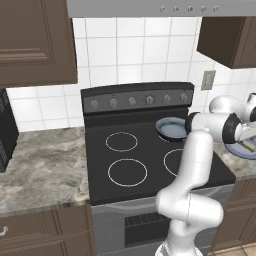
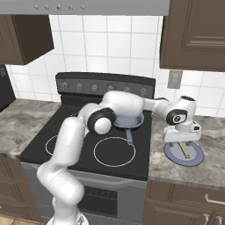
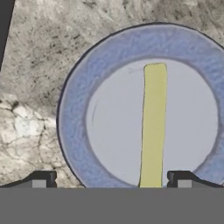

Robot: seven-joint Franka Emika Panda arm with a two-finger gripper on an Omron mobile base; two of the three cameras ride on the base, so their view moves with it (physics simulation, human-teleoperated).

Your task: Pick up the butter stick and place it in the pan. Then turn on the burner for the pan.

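Butter stick (image 3: 153, 127) lies flat on blue-grey plate (image 3: 78, 109), plate on stone tabletop (image 2: 206, 171) right of stove (image 2: 66, 145). Stick's long axis runs across plate's middle, slanting toward front right. Tool (image 3: 111, 180) hovers above plate, spread wide, holding nothing, fingers either side of stick. Pan (image 2: 127, 121) on stove's back right burner.

Blue-grey plate (image 2: 195, 157) on marble counter (image 1: 40, 170); wall outlet (image 2: 175, 79).
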